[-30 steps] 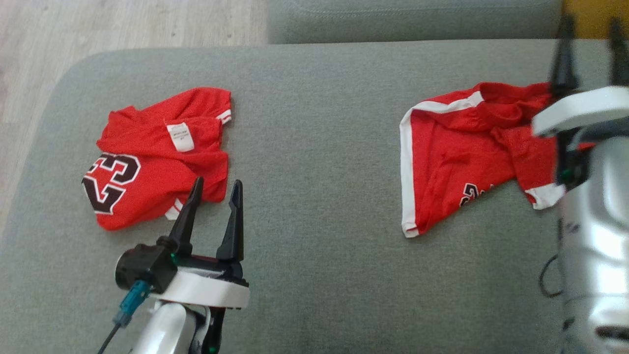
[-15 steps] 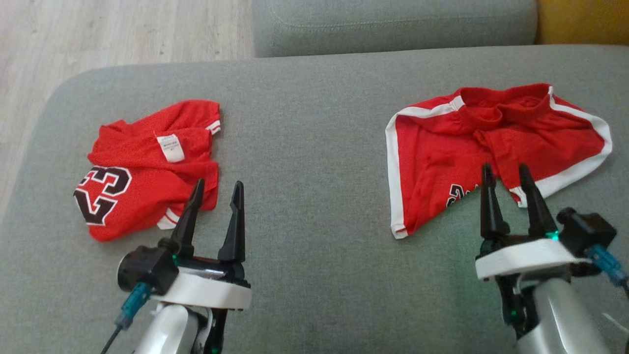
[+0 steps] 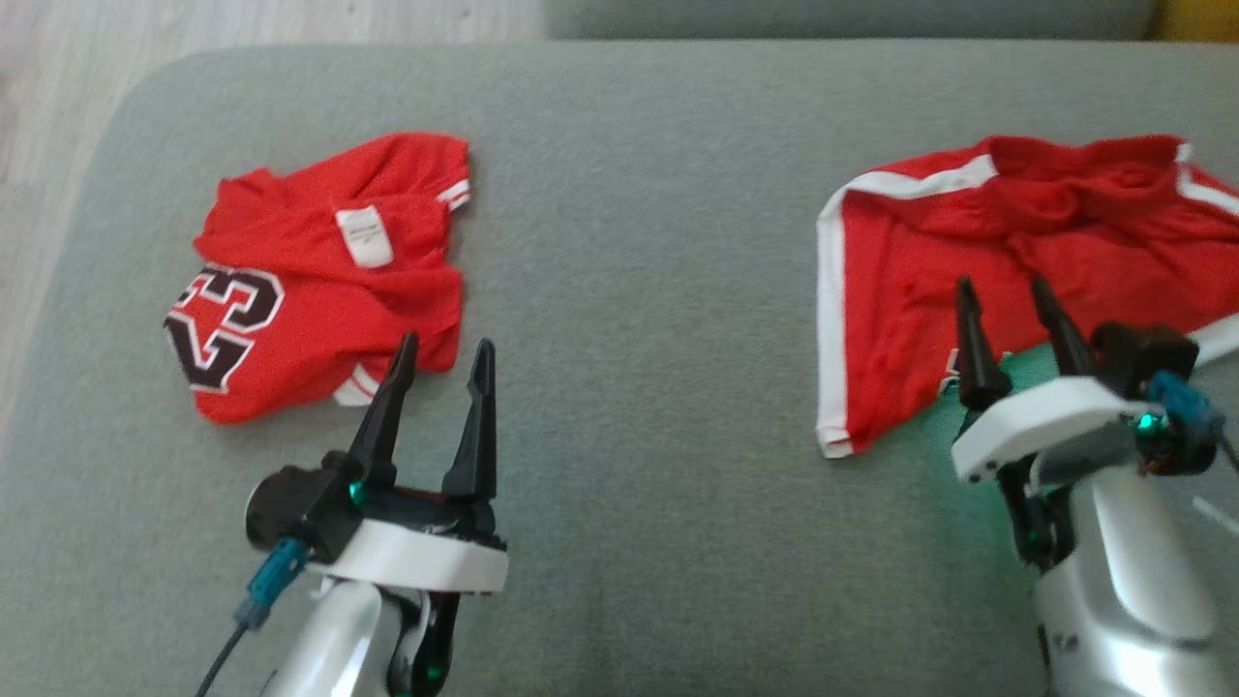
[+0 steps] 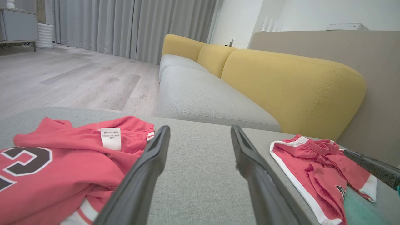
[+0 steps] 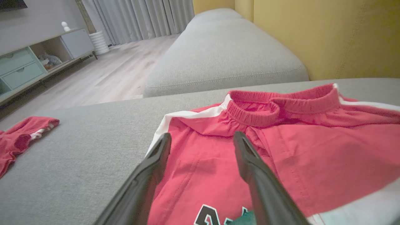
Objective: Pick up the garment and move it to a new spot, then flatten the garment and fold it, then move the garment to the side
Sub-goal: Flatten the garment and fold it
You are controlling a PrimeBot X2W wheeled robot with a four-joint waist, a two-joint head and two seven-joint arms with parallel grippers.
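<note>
At the far left of the grey sofa seat lies a red jersey with a dark 23, bunched into a rough packet with its white label turned up. The left gripper stands just beside its near right corner, fingers spread wide and holding nothing. Well apart to the right lie red shorts with white side stripes, laid out but rumpled at the waistband. The right gripper sits over their near edge, also spread and empty; whether its tips touch the cloth I cannot tell. I judge the shorts to be the garment in hand and flattening to be the step, with no fold made yet. The next move likely calls for a pinch on a hem, then a pull outward to smooth the creases. Count: two red garments, one jersey and one pair of shorts; two grippers; one label
</note>
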